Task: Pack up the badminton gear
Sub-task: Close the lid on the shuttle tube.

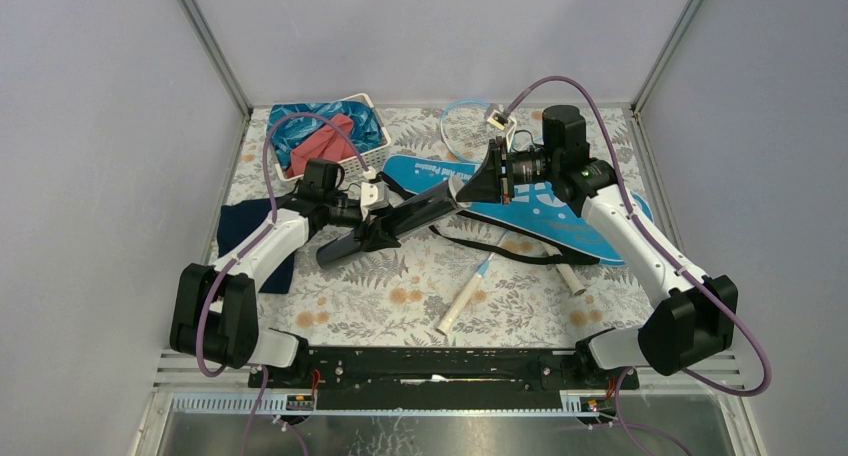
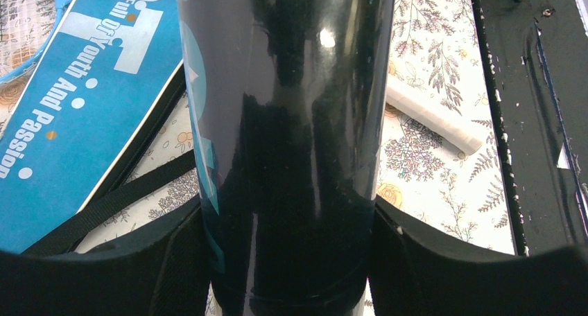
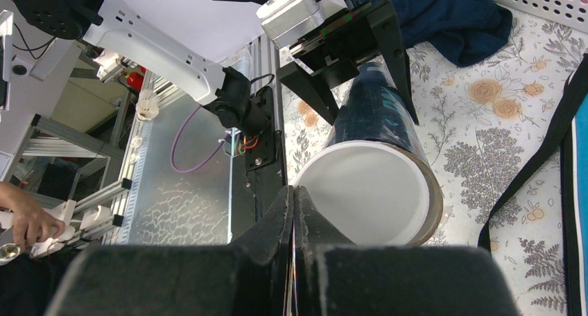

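My left gripper (image 1: 383, 226) grips the long black tube (image 1: 400, 221) and holds it tilted above the table; the tube fills the left wrist view (image 2: 288, 122) between the pads (image 2: 430, 260). My right gripper (image 1: 463, 188) is shut, its tips (image 3: 295, 191) against the rim of the tube's white cap (image 3: 374, 191). The blue "SPORT" bag (image 1: 560, 216) lies behind, and also shows in the left wrist view (image 2: 69, 115). One racket's white handle (image 1: 462, 301) and another's (image 1: 570, 276) lie in front. A light-blue racket head (image 1: 462, 126) lies at the back. No shuttlecock shows on the table.
The white basket (image 1: 368, 111) with blue and red cloths stands at the back left. The navy cloth (image 1: 240, 226) lies under my left arm and shows in the right wrist view (image 3: 444, 14). The bag's black strap (image 1: 500, 248) trails across the floral mat.
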`<control>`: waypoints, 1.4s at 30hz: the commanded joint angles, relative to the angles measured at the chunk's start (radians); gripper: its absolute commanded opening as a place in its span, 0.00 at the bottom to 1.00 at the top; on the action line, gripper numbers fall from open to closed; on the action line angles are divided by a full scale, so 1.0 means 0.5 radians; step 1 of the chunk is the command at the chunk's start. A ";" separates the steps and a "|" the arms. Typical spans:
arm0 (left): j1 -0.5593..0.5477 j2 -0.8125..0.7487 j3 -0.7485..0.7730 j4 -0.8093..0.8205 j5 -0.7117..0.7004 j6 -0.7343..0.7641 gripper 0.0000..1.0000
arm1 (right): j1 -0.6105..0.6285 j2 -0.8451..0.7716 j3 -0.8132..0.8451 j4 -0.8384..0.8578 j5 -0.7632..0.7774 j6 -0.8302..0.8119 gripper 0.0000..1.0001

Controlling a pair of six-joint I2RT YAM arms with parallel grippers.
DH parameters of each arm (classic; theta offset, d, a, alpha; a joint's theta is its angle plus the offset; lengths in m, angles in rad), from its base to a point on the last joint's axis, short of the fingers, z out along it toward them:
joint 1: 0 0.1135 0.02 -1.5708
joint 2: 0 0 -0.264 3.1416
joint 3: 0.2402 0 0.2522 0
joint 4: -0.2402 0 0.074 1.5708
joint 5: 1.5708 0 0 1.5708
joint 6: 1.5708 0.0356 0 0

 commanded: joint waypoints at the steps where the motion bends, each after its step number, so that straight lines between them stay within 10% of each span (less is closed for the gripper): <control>1: 0.017 0.003 -0.006 0.116 0.141 0.021 0.00 | -0.021 -0.034 -0.020 0.081 -0.025 0.012 0.00; 42: 0.014 0.053 0.052 -0.171 0.331 0.370 0.00 | -0.036 0.059 -0.363 0.853 -0.223 0.493 0.00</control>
